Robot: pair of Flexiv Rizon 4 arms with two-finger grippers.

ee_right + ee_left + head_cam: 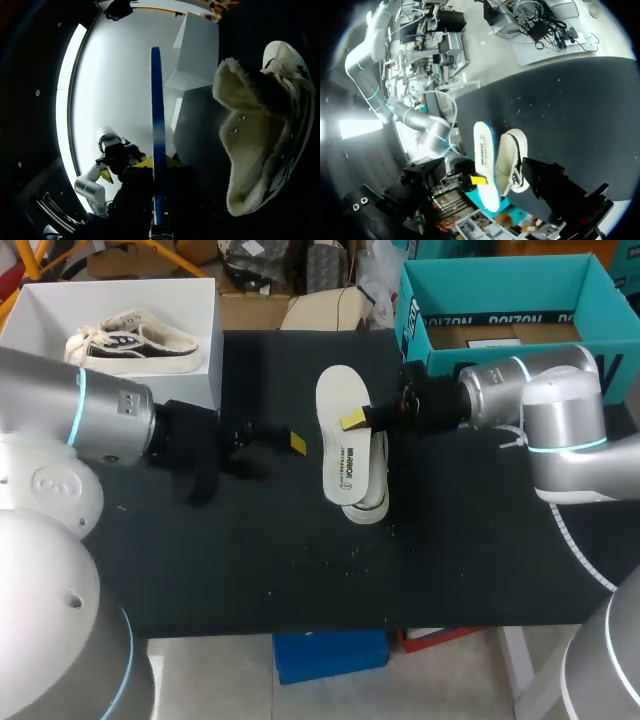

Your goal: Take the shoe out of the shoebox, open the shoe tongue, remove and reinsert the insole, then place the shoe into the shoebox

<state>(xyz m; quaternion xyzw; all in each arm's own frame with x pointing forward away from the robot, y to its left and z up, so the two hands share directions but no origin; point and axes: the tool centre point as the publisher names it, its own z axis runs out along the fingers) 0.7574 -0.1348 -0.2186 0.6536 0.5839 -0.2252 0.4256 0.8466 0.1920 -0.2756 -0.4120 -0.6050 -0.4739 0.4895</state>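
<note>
A white insole point(343, 430) with a blue underside hangs over the black table, and my right gripper point(354, 421) is shut on its edge. In the right wrist view the insole point(156, 125) shows edge-on between the yellow tips. A cream shoe point(368, 498) with a fleecy lining lies on the table just under the insole; the same shoe point(260, 145) sits beside the right gripper. My left gripper point(275, 450) stands open to the left of the insole, apart from it and holding nothing. From the left wrist, the insole point(482, 160) and the shoe point(512, 160) lie ahead.
A white shoebox point(205, 300) at the back left holds a second shoe point(132, 342). A teal box point(500, 285) stands at the back right, behind my right arm. A blue bin point(330, 655) sits below the table's front edge.
</note>
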